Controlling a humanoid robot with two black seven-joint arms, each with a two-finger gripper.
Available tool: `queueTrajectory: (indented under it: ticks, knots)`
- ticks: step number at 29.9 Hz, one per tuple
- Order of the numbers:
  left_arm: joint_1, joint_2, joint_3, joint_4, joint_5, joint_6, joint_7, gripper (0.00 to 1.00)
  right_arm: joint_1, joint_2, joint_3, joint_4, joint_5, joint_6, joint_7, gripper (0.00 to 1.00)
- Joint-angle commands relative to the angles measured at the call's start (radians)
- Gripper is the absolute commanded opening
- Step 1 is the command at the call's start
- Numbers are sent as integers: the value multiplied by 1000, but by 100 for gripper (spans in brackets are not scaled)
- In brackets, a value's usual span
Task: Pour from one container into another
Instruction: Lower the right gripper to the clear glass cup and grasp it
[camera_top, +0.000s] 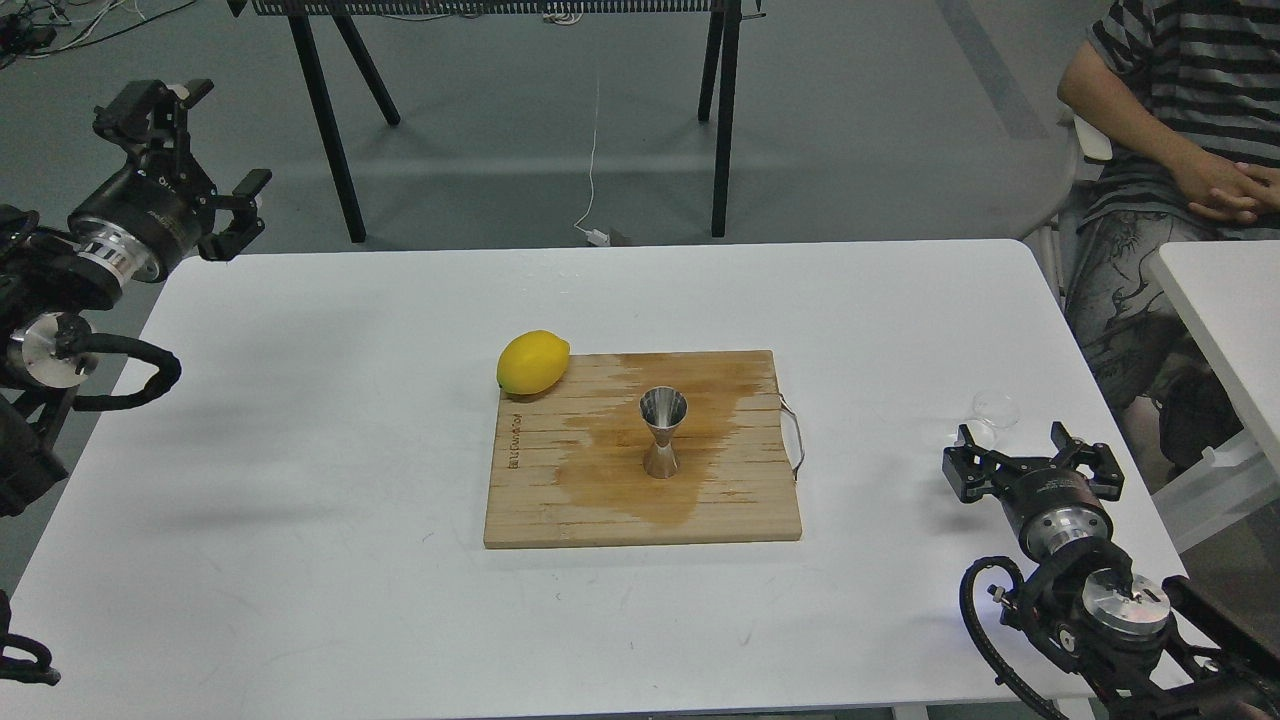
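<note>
The small clear glass cup (996, 408) stands on the white table (300, 480) near its right edge, its near side partly hidden behind my right gripper (1012, 440). That gripper is open, fingers spread wide, just in front of the cup and not touching it. The steel hourglass jigger (663, 432) stands upright in the middle of a wooden cutting board (740, 510), on a wet brown stain. My left gripper (225, 135) is open and empty, raised beyond the table's far left corner.
A yellow lemon (532, 362) rests on the board's far left corner. A seated person in a striped shirt (1190, 120) is at the right, beside a second white table (1220, 310). Black stand legs (725, 120) rise behind the table.
</note>
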Motion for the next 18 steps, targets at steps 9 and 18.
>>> queueTrajectory:
  ticks: [9,18]
  knots:
    - [7,0,0,0,0,0,-14,99,77,61,-2,-160,-3,6,-64,99]
    - [12,3,0,0,0,0,-15,99,123,113,-2,-237,-61,16,-70,99]
